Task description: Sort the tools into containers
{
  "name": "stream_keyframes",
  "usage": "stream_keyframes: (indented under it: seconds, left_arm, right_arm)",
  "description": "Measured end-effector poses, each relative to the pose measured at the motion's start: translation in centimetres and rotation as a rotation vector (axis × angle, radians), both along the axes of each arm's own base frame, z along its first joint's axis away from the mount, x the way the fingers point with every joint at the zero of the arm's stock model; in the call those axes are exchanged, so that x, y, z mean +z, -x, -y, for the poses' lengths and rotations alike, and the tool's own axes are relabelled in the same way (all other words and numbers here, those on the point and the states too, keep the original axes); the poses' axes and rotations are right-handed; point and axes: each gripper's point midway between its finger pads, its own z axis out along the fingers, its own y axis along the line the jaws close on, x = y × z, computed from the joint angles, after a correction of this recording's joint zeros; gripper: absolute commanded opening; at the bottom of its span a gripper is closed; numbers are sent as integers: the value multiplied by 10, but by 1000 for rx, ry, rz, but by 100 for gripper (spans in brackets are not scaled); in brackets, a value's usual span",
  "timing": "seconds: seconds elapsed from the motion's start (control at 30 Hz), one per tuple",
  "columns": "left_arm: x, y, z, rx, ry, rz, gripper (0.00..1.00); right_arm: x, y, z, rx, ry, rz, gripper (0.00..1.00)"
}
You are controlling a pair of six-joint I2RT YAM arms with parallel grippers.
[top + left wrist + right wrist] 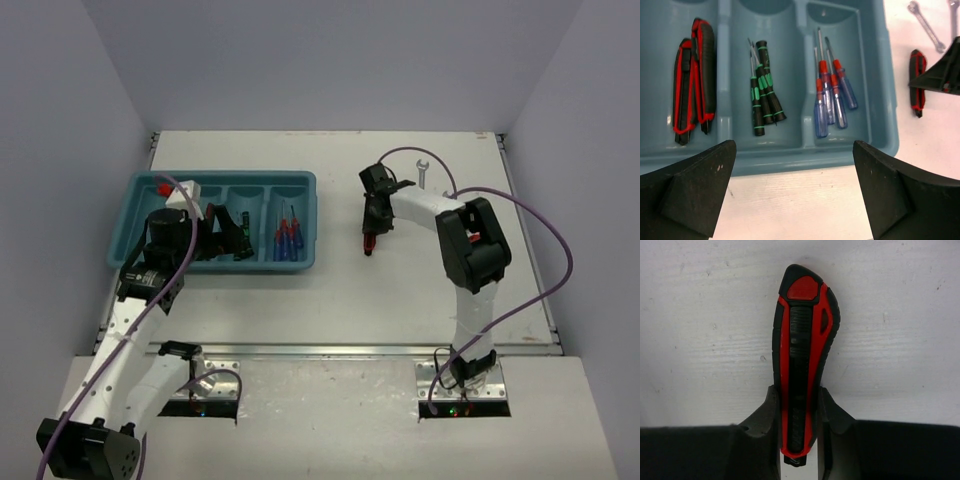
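A red-and-black utility knife (802, 330) lies on the white table right of the teal tray (225, 178), and my right gripper (799, 395) is shut on its narrow front end. The top view shows that gripper (372, 228) over the knife (369, 243). In the left wrist view the tray (790, 160) holds two more red-and-black knives (692, 80), black-and-green screwdrivers (762, 85) and blue-and-red screwdrivers (832, 95), each kind in its own compartment. My left gripper (795, 195) hangs open and empty above the table by the tray's near rim.
A silver wrench (423, 172) lies on the table beyond the right gripper, seen also as a wrench (925, 25) from the left wrist. Purple cables loop around the right arm. Grey walls enclose the table on three sides.
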Motion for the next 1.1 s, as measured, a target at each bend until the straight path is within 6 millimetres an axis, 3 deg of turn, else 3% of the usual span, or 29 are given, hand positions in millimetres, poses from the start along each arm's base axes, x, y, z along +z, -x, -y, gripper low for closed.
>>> stream_keyframes:
  seconds: [0.1, 0.2, 0.27, 0.33, 0.43, 0.53, 0.6, 0.7, 0.87, 0.97, 1.1]
  left_arm:
    - [17, 2, 6, -22, 36, 61, 100]
    - [38, 7, 28, -102, 150, 120, 100]
    - [57, 8, 47, -166, 254, 172, 100]
    - [71, 9, 63, -222, 358, 221, 100]
    - [74, 11, 90, -283, 466, 213, 100]
    - [85, 23, 131, -397, 542, 212, 100]
    - [85, 29, 154, -450, 578, 184, 100]
    - [80, 28, 170, -459, 615, 150, 94]
    - [75, 22, 185, -445, 645, 133, 71]
    - [71, 22, 195, -449, 658, 122, 48]
    - [57, 20, 209, -461, 655, 83, 3]
  right_arm:
    - [2, 5, -2, 24, 11, 7, 0]
    - [13, 39, -8, 119, 38, 9, 0]
    - [35, 67, -25, 232, 40, 55, 0]
    - [71, 90, -55, 362, 10, 159, 0]
    - [130, 120, -109, 541, -126, 332, 0]
    - [171, 147, -137, 656, -283, 445, 0]
    - [185, 157, -143, 704, -359, 488, 0]
    - [190, 172, -146, 761, -438, 522, 0]
    - [197, 188, -152, 819, -500, 546, 0]
    - [206, 189, -154, 830, -528, 585, 0]
    - [215, 191, -154, 833, -552, 629, 5]
